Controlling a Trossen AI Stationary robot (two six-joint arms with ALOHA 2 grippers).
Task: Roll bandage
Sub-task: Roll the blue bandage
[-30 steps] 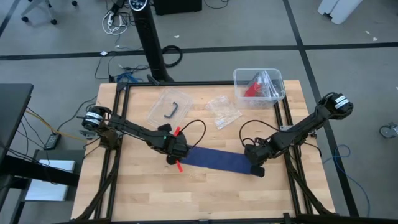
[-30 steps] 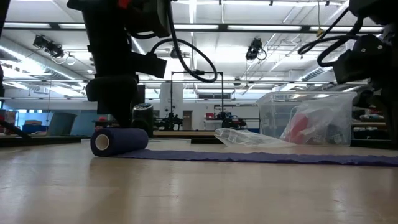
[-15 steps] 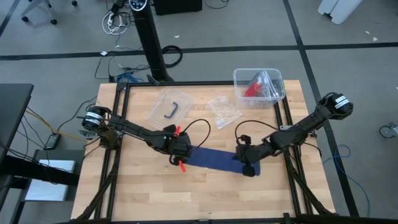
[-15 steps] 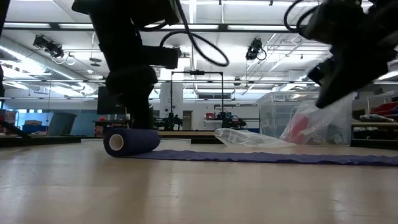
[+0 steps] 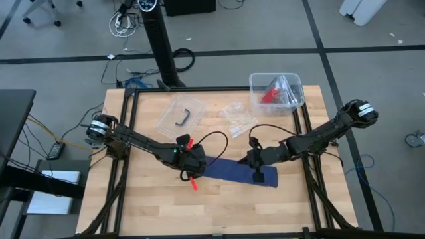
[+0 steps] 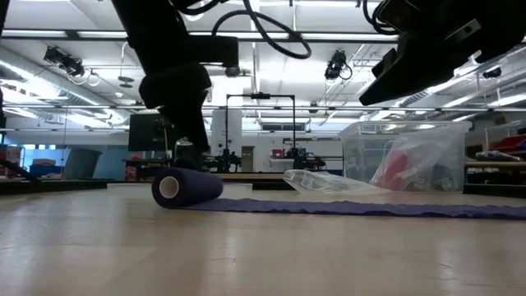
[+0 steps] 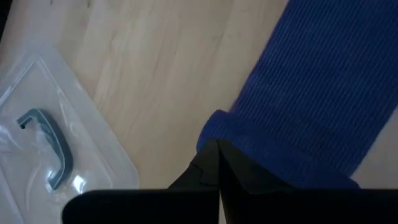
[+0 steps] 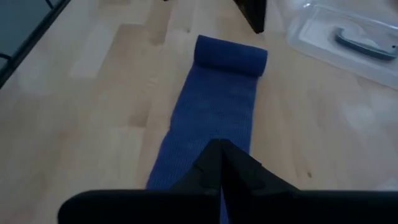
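**Bandage part-rolled; both grippers closed**

Left gripper (image 5: 190,161), fingers together, reaches low with its tip just behind the rolled end of the bandage (image 5: 236,170); contact cannot be confirmed. Right gripper (image 5: 255,161), fingers together and holding nothing, hangs above the flat strip. Beyond the roll, a clear tray (image 8: 348,38) lies partly cut off.

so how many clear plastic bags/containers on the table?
3. A flat tray with a dark hook-shaped part at back left, a crumpled bag mid-back, and a tub holding a red item at the back right corner. None seem hidden.
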